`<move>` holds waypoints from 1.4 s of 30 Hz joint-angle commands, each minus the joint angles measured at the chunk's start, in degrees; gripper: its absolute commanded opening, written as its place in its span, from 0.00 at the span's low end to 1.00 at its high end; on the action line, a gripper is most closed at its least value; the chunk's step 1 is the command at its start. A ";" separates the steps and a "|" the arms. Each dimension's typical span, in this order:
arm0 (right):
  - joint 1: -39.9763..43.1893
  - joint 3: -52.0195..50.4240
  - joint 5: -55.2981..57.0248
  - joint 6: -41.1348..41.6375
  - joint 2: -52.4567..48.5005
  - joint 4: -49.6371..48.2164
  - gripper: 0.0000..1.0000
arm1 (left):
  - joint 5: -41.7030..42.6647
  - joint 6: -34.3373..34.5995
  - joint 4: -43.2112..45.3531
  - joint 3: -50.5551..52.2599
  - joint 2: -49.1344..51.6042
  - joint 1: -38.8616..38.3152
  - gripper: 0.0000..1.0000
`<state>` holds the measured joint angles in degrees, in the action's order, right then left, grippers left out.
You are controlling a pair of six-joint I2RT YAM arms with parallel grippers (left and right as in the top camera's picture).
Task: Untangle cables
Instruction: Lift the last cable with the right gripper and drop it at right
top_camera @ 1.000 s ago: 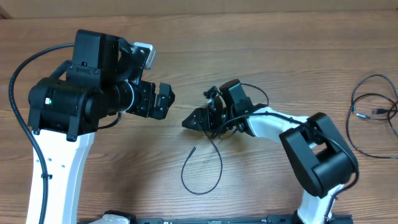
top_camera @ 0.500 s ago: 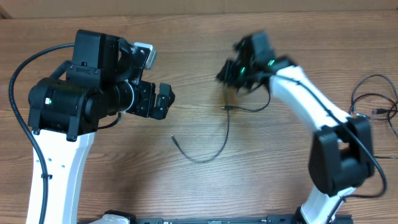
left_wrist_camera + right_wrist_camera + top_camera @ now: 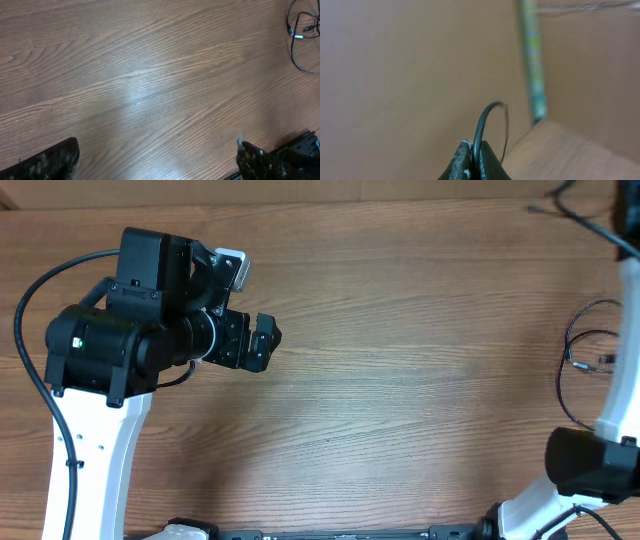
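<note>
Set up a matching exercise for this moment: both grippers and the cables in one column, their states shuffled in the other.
1. left gripper
2. right gripper
3. pinched cord
4. loose cables

A. lying on the table, at its right side
B. shut
C. open, holding nothing
D. arching up out of a closed grip

Pairs: 1-C, 2-B, 3-D, 4-A

Overhead, the light is soft and even: the wooden table (image 3: pixel 400 380) is bright, with only faint shadow beside the left arm (image 3: pixel 110 350). In the left wrist view a pale sheen sits mid-frame on the grain, and the fingers (image 3: pixel 50 160) are dark and soft-edged. The right wrist view is smeared throughout, and only the cable (image 3: pixel 479 127) is halfway sharp.
</note>
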<state>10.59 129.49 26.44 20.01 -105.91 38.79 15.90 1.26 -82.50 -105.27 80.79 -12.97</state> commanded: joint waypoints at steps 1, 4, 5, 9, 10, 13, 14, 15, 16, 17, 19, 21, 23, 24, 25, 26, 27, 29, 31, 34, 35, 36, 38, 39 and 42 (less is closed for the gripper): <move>5.09 0.96 2.03 -2.32 0.52 1.14 0.04 | 0.42 -1.09 0.17 -0.63 0.22 0.20 1.00; 10.54 0.94 2.01 -2.32 -1.53 5.49 0.04 | 0.44 -1.09 0.17 -0.63 0.22 0.20 1.00; 11.39 0.87 1.97 -2.29 -1.95 6.16 0.04 | 0.42 -1.09 0.17 -0.63 0.22 0.20 1.00; 16.02 -0.72 1.51 -2.29 -6.34 9.90 0.04 | 0.42 -1.09 0.17 -0.63 0.22 0.20 1.00; 17.00 -1.03 0.63 -2.32 -7.50 11.06 0.04 | 0.44 -1.09 0.17 -0.63 0.22 0.20 1.00; 19.37 -1.03 -3.43 -2.27 -11.32 14.51 0.04 | 0.42 -1.09 0.17 -0.63 0.22 0.20 1.00; 19.80 -1.03 -4.37 -2.27 -12.13 15.19 0.04 | 0.44 -1.09 0.17 -0.63 0.22 0.20 1.00; 20.37 -1.03 -5.68 -2.16 -13.22 16.41 0.04 | 0.44 -1.09 0.17 -0.63 0.22 0.20 1.00; 20.76 -1.03 -5.97 -1.51 -13.94 17.59 0.04 | 0.44 -1.09 0.20 -0.63 0.22 0.20 1.00; 21.09 -1.05 -5.99 -0.37 -14.51 18.43 0.11 | 0.44 -1.09 0.17 -0.63 0.22 0.20 1.00; 21.31 -1.25 -6.23 -0.11 -14.67 19.10 0.89 | 0.44 -1.09 0.17 -0.63 0.22 0.20 1.00; 21.31 -1.25 -7.45 -0.13 -14.67 19.93 1.00 | 0.44 -1.09 0.17 -0.61 0.22 0.20 1.00; 21.31 -1.25 -10.84 -0.13 -14.67 21.84 1.00 | 0.44 -1.09 0.17 -0.63 0.22 0.20 1.00; 21.31 -1.25 -13.29 -0.15 -14.67 22.73 1.00 | 0.42 -1.09 0.17 -0.61 0.22 0.20 1.00; 21.31 -1.25 -15.10 -0.15 -14.67 23.45 1.00 | 0.44 -1.09 0.17 -0.63 0.22 0.20 1.00; 21.31 -1.25 -17.77 -0.17 -14.67 24.79 1.00 | 0.44 -1.09 0.17 -0.63 0.22 0.20 1.00; 21.31 -1.25 -19.67 -0.17 -14.67 25.81 1.00 | 0.44 -1.09 0.17 -0.63 0.22 0.20 1.00; 21.29 -1.25 -25.05 -1.73 -14.67 28.30 1.00 | 0.44 -1.09 0.17 -0.63 0.22 0.20 1.00; 20.96 -1.25 -34.45 -6.47 -14.67 31.69 1.00 | 0.44 -1.09 0.17 -0.63 0.22 0.20 1.00; 19.98 -1.25 -45.62 -11.74 -14.67 37.00 1.00 | 0.42 -1.09 0.17 -0.63 0.22 0.20 1.00; 19.21 -1.25 -47.78 -14.75 -14.67 39.23 1.00 | 0.42 -1.09 0.17 -0.61 0.22 0.20 1.00; 18.80 -1.25 -47.78 -15.50 -14.67 40.15 1.00 | 0.42 -1.09 0.17 -0.63 0.22 0.20 1.00; 16.98 -1.25 -47.08 -15.82 -14.64 43.91 1.00 | 0.42 -1.09 0.17 -0.63 0.22 0.20 1.00; 15.76 -1.25 -47.08 -15.82 -14.64 46.01 1.00 | 0.44 -1.09 0.17 -0.63 0.22 0.20 0.99; 12.72 -1.25 -45.18 -15.50 -14.49 49.72 1.00 | 0.44 -1.09 0.17 -0.61 0.22 0.20 1.00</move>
<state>26.15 128.03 -18.04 6.11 -120.84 86.89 15.90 1.26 -82.52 -105.27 80.79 -12.97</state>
